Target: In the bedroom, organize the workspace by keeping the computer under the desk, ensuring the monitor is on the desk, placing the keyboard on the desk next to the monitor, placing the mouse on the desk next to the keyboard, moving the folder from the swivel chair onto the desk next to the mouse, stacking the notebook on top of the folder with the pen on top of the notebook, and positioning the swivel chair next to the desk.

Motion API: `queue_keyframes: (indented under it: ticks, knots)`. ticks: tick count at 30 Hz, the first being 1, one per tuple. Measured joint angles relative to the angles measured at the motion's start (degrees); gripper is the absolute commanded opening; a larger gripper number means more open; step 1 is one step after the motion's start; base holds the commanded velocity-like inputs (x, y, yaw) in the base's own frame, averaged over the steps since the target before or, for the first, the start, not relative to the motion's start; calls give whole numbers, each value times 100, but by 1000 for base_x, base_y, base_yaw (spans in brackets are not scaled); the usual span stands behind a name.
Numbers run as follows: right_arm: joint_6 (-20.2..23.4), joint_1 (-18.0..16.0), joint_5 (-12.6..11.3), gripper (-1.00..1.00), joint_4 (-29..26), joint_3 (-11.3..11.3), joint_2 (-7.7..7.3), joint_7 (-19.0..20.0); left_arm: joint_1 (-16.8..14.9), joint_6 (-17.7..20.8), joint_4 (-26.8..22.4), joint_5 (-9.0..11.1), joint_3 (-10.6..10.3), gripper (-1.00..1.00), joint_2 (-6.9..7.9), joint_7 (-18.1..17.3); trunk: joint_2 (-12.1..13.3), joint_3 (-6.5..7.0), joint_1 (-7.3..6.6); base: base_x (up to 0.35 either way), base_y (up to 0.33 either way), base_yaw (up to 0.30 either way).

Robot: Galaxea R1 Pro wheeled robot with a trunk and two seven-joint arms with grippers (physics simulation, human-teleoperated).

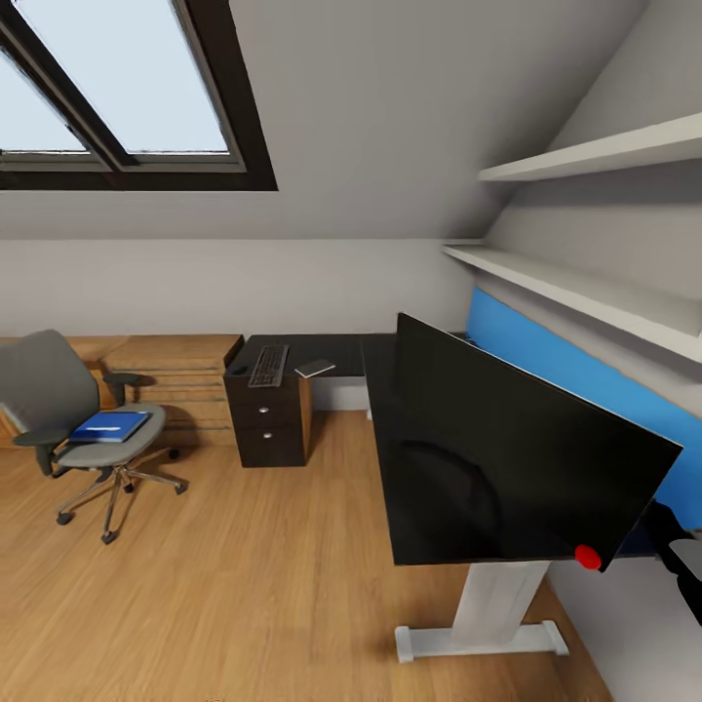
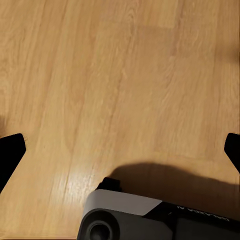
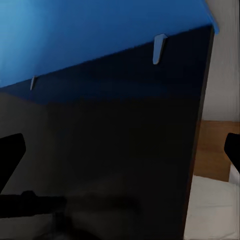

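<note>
The wide black monitor (image 1: 507,458) with its red dot stands on the near wing of the black desk (image 1: 341,349). On the far wing lie the keyboard (image 1: 268,366), a small dark mouse (image 1: 239,370) to its left and the grey notebook (image 1: 315,369) to its right. At the left, away from the desk, the swivel chair (image 1: 58,409) carries the blue folder (image 1: 110,426), with a thin whitish line on it that may be the pen. The computer is out of view. My left gripper (image 2: 120,155) hangs open over bare floor. My right gripper (image 3: 120,155) is open over the desk top (image 3: 125,140).
A wooden dresser (image 1: 175,375) stands between chair and desk pedestal (image 1: 265,424). The blue wall panel (image 1: 575,370) and two white shelves (image 1: 585,283) run along the right wall. The desk's white leg (image 1: 487,609) stands near me. Open wood floor (image 1: 244,585) lies ahead.
</note>
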Motion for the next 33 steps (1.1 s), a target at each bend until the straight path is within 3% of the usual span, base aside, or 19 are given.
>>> queue_keyframes:
  ticks: [11,18,24,33]
  knots:
    - [-13,0,2,100,-1,7,51,0,0,1,0,-6,1,100,0,0,0,0,1,-238,210,0]
    - [-67,-1,3,100,-17,487,112,-2,0,3,1,-2,0,100,2,-1,-1,0,-1,-120,125,0]
    - [-235,-2,8,100,-22,566,140,-7,0,4,1,0,3,100,1,-2,-1,-1,-1,-9,-11,0]
    - [-264,-2,0,100,-19,560,144,-19,0,1,1,1,-3,100,1,-4,-1,0,-1,-1,-246,0]
